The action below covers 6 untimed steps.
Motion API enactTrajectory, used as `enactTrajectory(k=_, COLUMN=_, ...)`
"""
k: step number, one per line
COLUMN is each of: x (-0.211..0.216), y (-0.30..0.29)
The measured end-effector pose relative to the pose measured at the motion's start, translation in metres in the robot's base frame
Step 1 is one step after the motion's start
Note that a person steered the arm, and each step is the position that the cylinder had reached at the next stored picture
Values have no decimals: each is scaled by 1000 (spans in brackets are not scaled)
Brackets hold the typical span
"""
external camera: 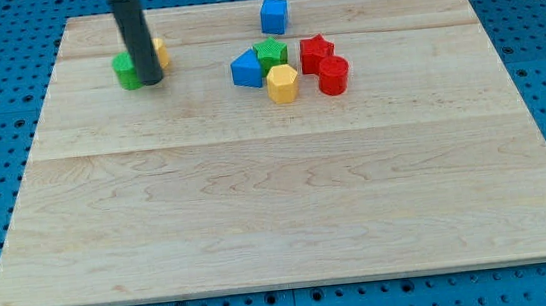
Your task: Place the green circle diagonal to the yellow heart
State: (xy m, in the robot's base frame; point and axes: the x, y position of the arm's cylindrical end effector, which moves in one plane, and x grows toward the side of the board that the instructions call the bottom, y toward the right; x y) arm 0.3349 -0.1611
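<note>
Bare of any claw, my tip [150, 80] rests at the far left of the wooden board [291, 232], touching the green circle block [125, 71] on its left; the yellow heart block [160, 52], mostly hidden, sits just right.

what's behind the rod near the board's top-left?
My tip sits between two blocks: the green circle shows at its left, the yellow heart peeks out at its right. The rod covers most of the heart, so its shape is unclear.

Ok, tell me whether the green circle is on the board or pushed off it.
On the board. The green circle sits on the wooden board near its upper left corner, against my tip, with the yellow heart just beyond.
</note>
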Motion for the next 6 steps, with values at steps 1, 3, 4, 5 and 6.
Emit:
enactTrajectory(k=1, x=-25, y=-50)
enactTrajectory(k=3, x=-42, y=-64)
enactTrajectory(k=4, x=-45, y=-131)
enactTrajectory(k=5, x=-59, y=-126)
enactTrajectory(k=6, x=-59, y=-72)
